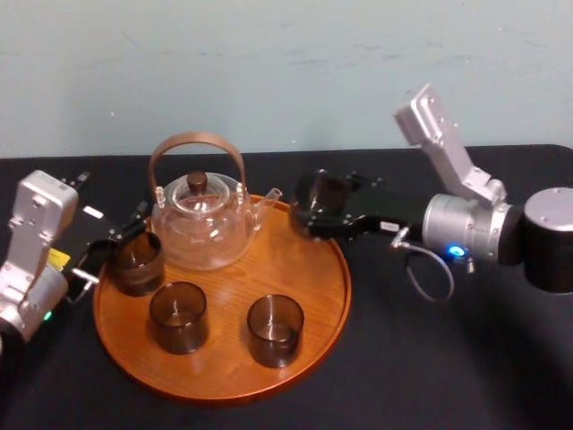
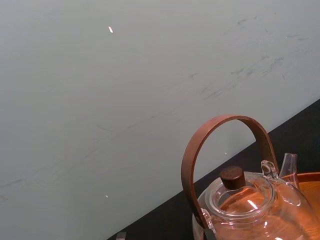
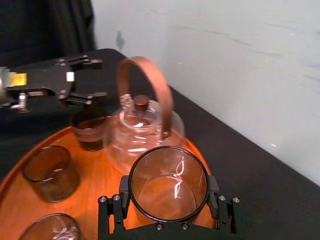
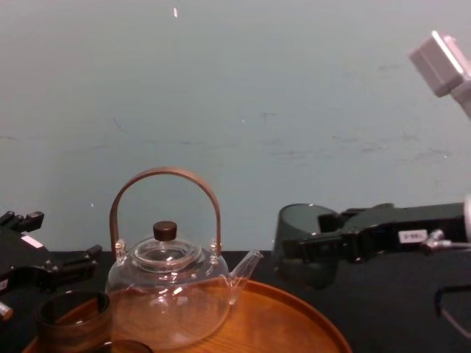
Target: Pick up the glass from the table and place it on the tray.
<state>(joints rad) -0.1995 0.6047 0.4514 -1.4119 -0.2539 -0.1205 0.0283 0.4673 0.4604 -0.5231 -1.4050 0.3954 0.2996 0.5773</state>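
Right gripper holds the glass raised beside the tray rim.

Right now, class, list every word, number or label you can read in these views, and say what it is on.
No text here is legible.
White sticker on the right gripper, holding the glass at the tray's far right rim: print too small.
Yellow label on the left gripper, open at the tray's left side: blurred.
White label, same gripper: blurred.
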